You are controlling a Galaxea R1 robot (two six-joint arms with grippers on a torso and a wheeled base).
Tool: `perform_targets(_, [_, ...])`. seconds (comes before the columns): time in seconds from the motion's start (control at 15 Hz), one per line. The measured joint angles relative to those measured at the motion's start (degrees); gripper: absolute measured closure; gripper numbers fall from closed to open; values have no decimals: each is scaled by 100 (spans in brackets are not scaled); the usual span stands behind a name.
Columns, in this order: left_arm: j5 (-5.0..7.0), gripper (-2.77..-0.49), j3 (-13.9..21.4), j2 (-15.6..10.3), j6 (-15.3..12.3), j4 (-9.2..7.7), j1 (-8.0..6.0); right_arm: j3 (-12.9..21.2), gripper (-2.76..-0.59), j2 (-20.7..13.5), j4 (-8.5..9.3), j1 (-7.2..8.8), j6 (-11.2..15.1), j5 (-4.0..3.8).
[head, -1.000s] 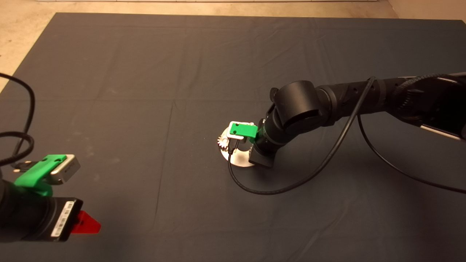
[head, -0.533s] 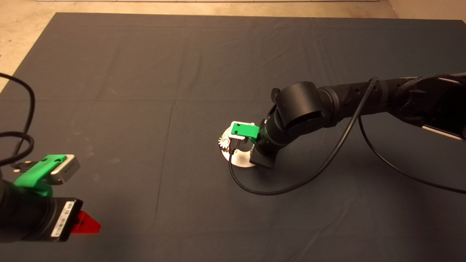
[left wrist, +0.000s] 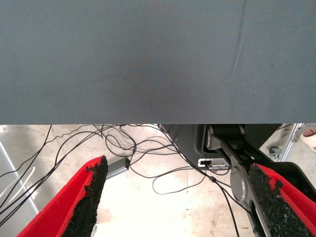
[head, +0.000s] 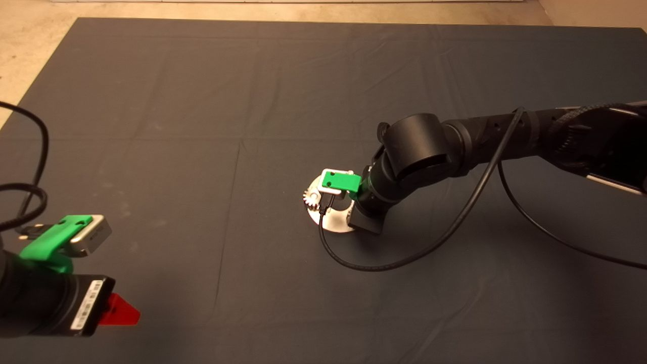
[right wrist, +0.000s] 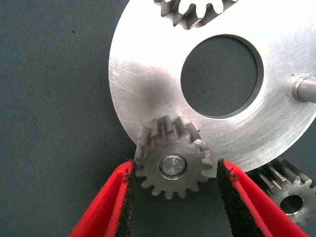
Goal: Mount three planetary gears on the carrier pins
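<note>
The carrier disc point(right wrist: 143, 89) lies flat on the mat, right of centre in the head view point(head: 333, 223). One planetary gear point(right wrist: 173, 168) sits on a carrier pin at the disc's rim. My right gripper point(right wrist: 174, 167) straddles it, open, with its pads point(right wrist: 126, 197) a hair off the teeth. A second gear point(right wrist: 197, 10) sits at the disc's opposite rim. A bare pin point(right wrist: 306, 89) stands at another part of the rim. The third gear point(right wrist: 291, 200) lies on the mat just off the disc. The head view shows a gear point(head: 309, 197) at the disc's left rim; the right wrist hides the fingers.
My left gripper point(left wrist: 177, 170) is parked open at the mat's lower left, its red finger point(head: 119, 309) showing in the head view. Its wrist view looks past the mat's edge at floor cables. The right arm's black cable point(head: 384, 265) loops on the mat just in front of the disc.
The right wrist has barely moved over the disc. The left arm has not moved.
</note>
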Motion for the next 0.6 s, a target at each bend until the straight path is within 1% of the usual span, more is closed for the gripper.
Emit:
perform_targets(0.07, [-1, -204, 0, -1, 0, 0, 0, 0, -129, 0, -5, 0, 0, 1])
perform_targets(0.2, [-1, -204, 0, -1, -1, -1, 0, 0, -129, 0, -22, 0, 21, 1])
perform_targets(0.33, [-1, -204, 0, -1, 0, 0, 0, 0, -144, -20, -22, 6, 63, 1])
perform_targets(0.4, [-1, -204, 0, -1, -1, 0, -1, 18, -144, -38, -21, 37, 107, -5])
perform_targets(0.53, [-1, -204, 0, -1, -1, -2, 0, 121, -157, -44, -21, 187, 209, -11])
perform_targets(0.6, [-1, -204, 0, -1, -1, -2, 0, 186, -158, -49, -22, 279, 295, -8])
